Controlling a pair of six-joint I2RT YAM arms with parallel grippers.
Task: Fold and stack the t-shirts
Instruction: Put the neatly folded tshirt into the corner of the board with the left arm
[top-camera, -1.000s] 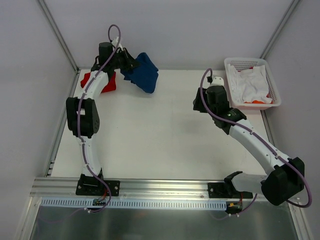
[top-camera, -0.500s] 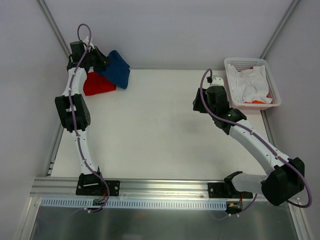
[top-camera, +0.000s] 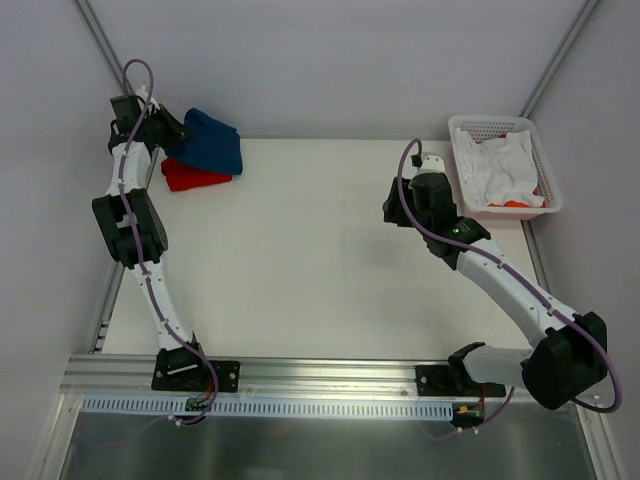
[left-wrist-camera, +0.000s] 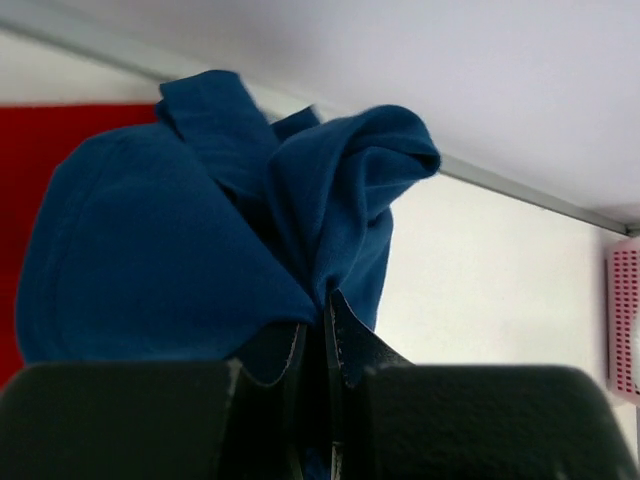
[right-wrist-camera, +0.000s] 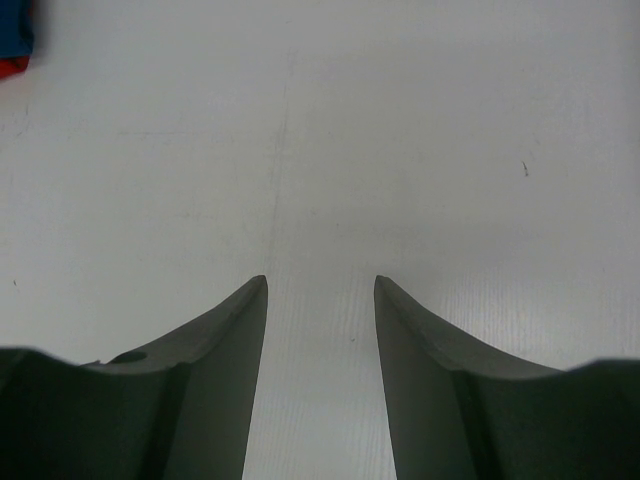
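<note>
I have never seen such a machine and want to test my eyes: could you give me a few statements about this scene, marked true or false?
1. The left gripper is shut on the navy blue shirt. True.
2. The red shirt lies in the basket. False: it lies on the table, far left.
3. The right gripper is open and holds nothing. True.
4. The basket is empty. False: white cloth lies in it.

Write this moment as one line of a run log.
left gripper: shut on navy t-shirt, far left corner | navy t-shirt: bunched, partly over red t-shirt | right gripper: open, empty, above table
</note>
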